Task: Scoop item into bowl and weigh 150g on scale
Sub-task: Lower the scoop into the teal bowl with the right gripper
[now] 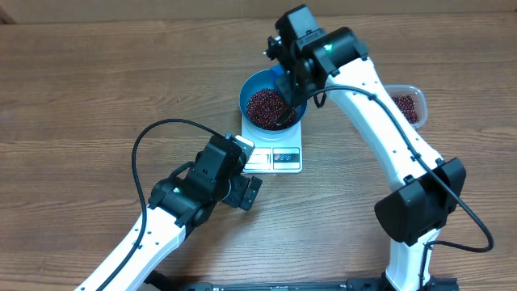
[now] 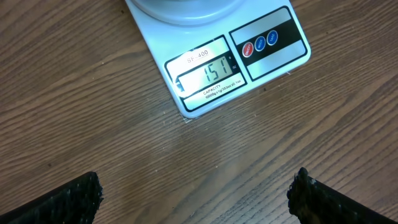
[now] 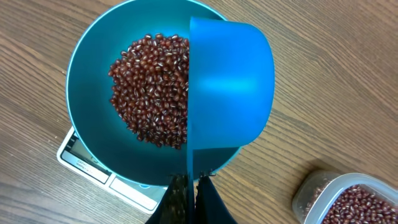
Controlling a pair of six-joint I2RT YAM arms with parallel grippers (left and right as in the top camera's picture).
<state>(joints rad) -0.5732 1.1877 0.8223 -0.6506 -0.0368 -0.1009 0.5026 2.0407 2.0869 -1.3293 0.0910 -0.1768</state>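
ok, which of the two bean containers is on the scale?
The round blue bowl, sitting on the white scale. The clear plastic tub also holds beans but stands on the table, apart from the scale.

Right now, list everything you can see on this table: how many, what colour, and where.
table: one, brown wood, under everything
scale: one, white, mid-table, display reading 151
bowl: one, blue, on the scale
beans: one heap, dark red-brown, in the bowl; more in the tub
scoop: one, blue, turned on its side over the bowl
tub: one, clear plastic, right of the bowl
left gripper: one, black, open, hovering before the scale
right gripper: one, black, shut on the scoop's handle
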